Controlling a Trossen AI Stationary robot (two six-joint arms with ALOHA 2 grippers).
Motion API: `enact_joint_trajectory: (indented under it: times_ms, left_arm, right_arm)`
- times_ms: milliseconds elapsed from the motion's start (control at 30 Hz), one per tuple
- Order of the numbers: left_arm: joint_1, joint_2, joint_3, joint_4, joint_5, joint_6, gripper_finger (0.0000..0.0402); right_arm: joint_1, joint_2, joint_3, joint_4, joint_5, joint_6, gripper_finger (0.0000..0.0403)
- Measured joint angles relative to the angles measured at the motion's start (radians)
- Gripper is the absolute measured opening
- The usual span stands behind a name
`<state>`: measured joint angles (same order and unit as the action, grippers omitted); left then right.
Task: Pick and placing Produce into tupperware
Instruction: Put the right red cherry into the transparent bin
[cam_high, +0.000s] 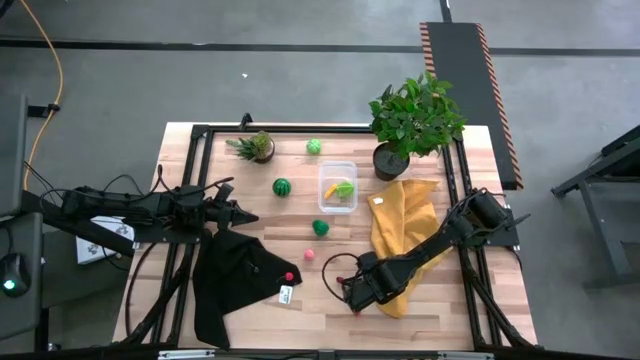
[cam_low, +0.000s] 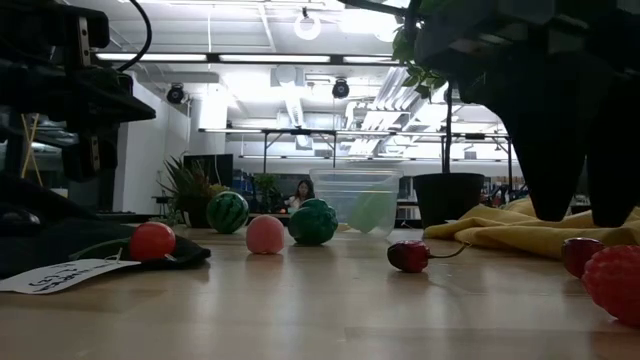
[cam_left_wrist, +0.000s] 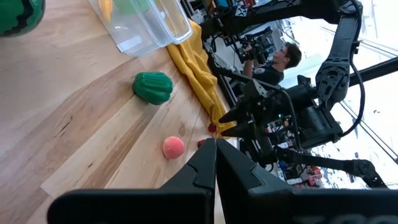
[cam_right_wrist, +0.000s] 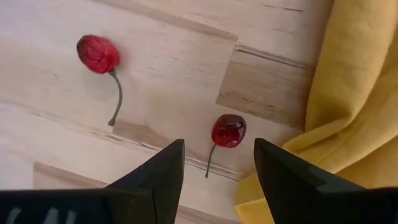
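Observation:
The clear tupperware (cam_high: 338, 186) stands mid-table with a yellow piece (cam_high: 331, 190) and a light-green piece (cam_high: 345, 187) inside. Loose on the wood lie a green ball (cam_high: 314, 147), a striped melon (cam_high: 282, 187), a dark-green piece (cam_high: 320, 228) and a pink ball (cam_high: 309, 255). A red ball (cam_high: 290, 277) rests on the black cloth (cam_high: 235, 285). Two stemmed cherries (cam_right_wrist: 228, 130) (cam_right_wrist: 98, 53) lie by the yellow cloth (cam_high: 405, 235). My right gripper (cam_right_wrist: 219, 144) points down, open, just above the nearer cherry, one finger on either side and clear of it. My left gripper (cam_high: 248, 216) waits shut at the left.
Two potted plants (cam_high: 415, 120) (cam_high: 255, 147) stand at the table's far side. A red bumpy berry (cam_low: 612, 280) lies near the front edge beside my right gripper. A white tag (cam_high: 286, 294) lies mostly on the wood at the black cloth's edge. Bare wood lies along the near edge.

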<state>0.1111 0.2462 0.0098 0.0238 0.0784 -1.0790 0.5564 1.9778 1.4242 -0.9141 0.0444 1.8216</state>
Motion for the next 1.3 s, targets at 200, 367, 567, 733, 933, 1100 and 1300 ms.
enact_joint_trajectory:
  times_ms: [200,367,567,733,933,1100,1300]
  left_arm:
    - [0.0,0.0,0.0,0.0,0.0,0.0,0.0001]
    - [0.0,0.0,0.0,0.0,0.0,0.0,0.0001]
    - [0.0,0.0,0.0,0.0,0.0,0.0,0.0001]
    - [0.0,0.0,0.0,0.0,0.0,0.0,0.0001]
    - [0.0,0.0,0.0,0.0,0.0,0.0,0.0001]
    - [0.0,0.0,0.0,0.0,0.0,0.0,0.0001]
    - [0.0,0.0,0.0,0.0,0.0,0.0,0.0001]
  right_arm:
    - [0.0,0.0,0.0,-0.018,0.0,0.051,0.0185]
    - [0.0,0.0,0.0,-0.018,0.0,0.074,0.0185]
    - [0.0,0.017,0.0,-0.017,-0.001,0.09,0.0185]
    - [0.0,0.021,0.0,-0.011,0.006,0.09,0.0185]
    - [-0.006,0.039,0.0,-0.017,0.0,0.09,0.0185]
    - [-0.009,0.047,0.0,0.001,-0.003,0.09,0.0185]
    - [-0.017,0.051,0.0,-0.004,-0.001,0.09,0.0185]
